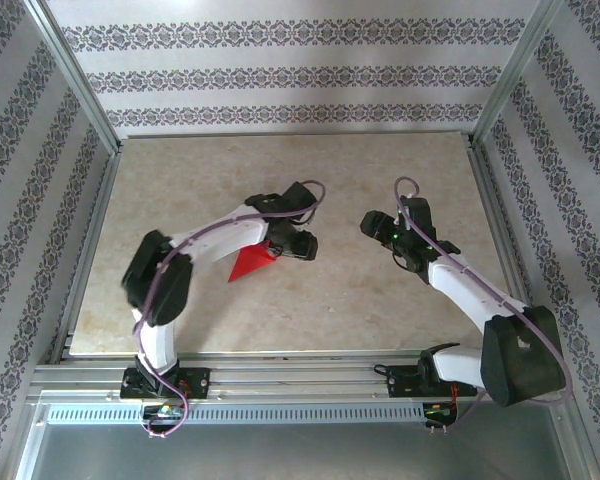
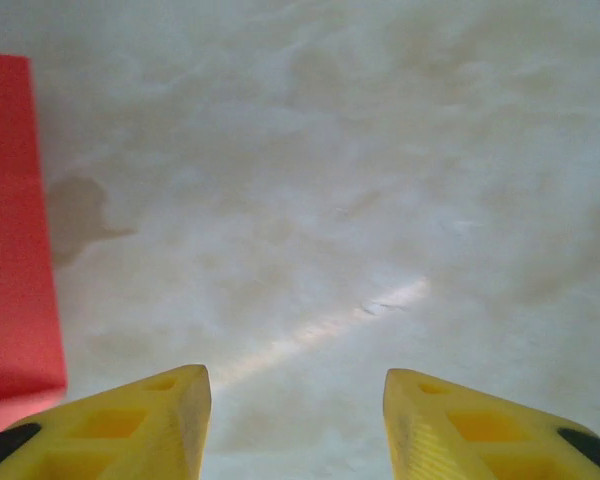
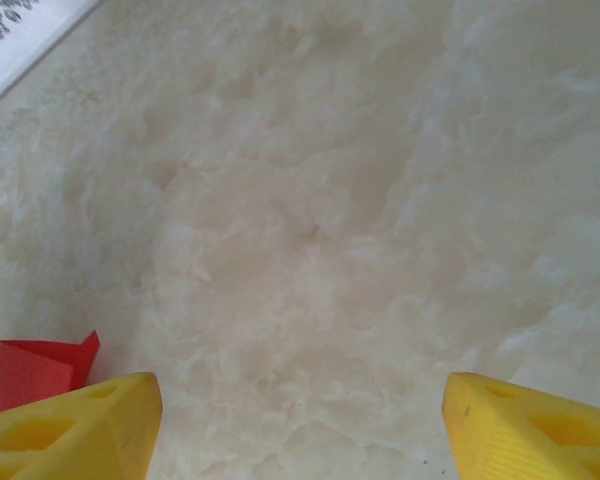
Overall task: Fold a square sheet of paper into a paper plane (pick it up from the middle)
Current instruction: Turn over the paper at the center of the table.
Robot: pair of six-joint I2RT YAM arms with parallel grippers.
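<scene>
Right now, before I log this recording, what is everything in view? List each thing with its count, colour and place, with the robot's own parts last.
table: one, beige marbled, fills the middle of the cell
folded red paper: one, bright red, pointed, lying on the table left of centre, not held
walls: three, white with dark patterned stripes, around the table
metal frame: one, silver, along the near edge
arms: two, white and black with purple cables, left and right
left pincer: one, yellow fingers, open, beside the paper
right pincer: one, yellow fingers, open, over bare table
</scene>
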